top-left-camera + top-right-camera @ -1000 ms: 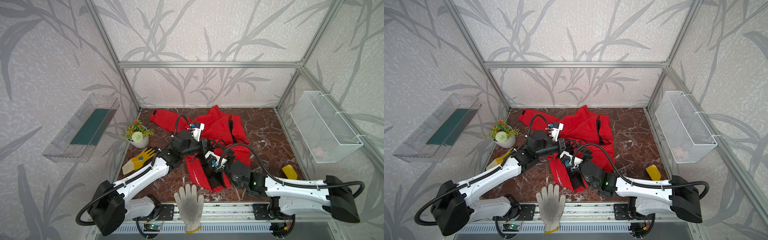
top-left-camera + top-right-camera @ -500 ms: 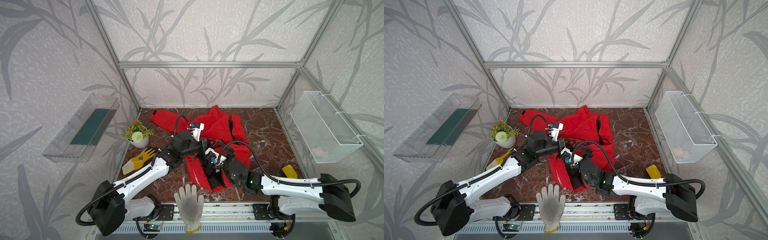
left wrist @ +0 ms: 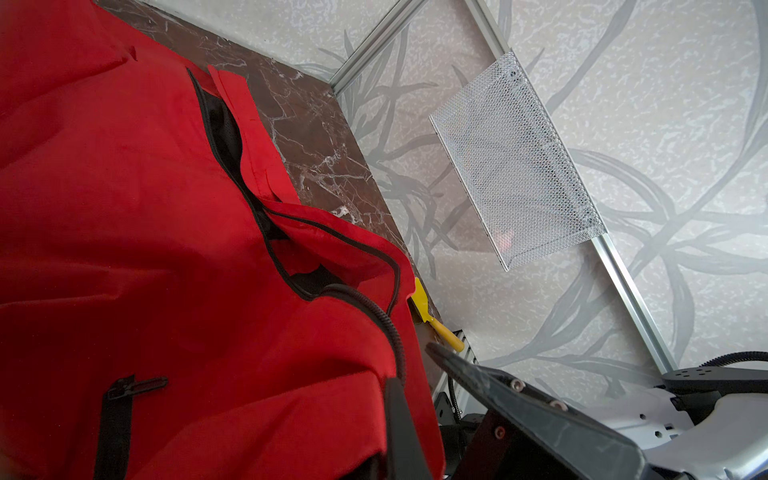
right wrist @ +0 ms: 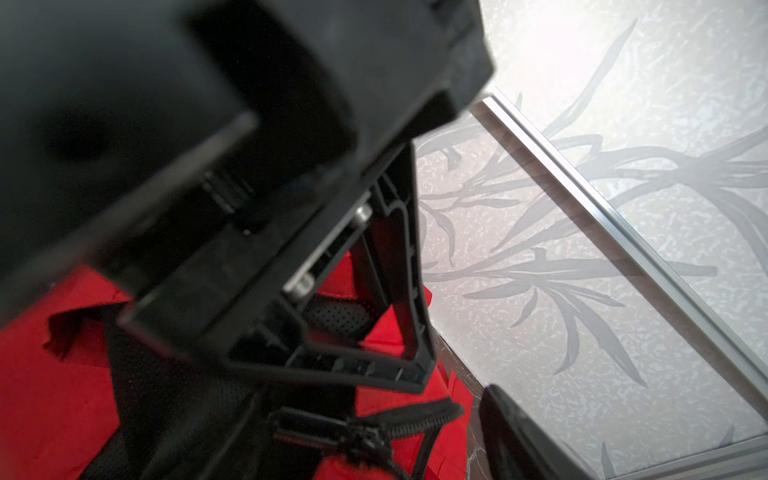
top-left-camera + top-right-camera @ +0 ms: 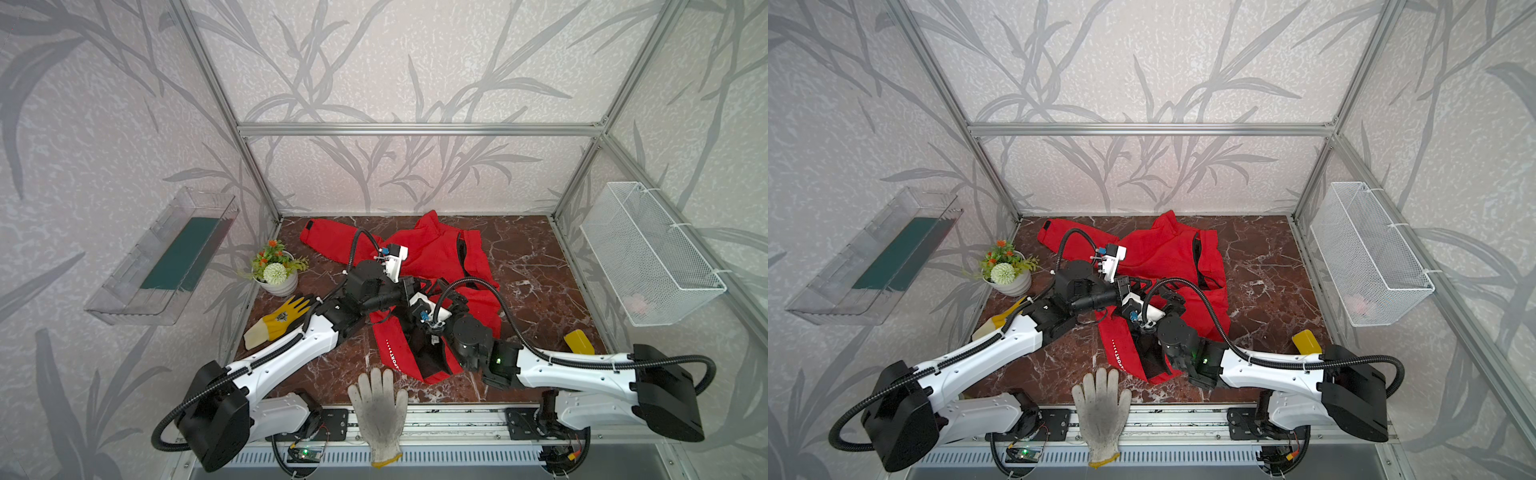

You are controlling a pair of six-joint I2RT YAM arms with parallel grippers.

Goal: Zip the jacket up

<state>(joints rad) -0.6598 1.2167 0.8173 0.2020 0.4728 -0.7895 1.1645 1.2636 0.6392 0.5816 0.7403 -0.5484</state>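
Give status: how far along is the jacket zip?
Done: nothing zipped. The jacket lies crumpled, front open, lining showing. In hand: left tool shut over its middle, right tool open beside it, near the zipper. Left: the entire zip-up.

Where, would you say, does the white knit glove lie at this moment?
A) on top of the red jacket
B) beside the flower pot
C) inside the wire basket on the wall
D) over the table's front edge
D: in both top views the white knit glove lies flat over the front edge of the table, its fingers pointing toward the red jacket but not on it.
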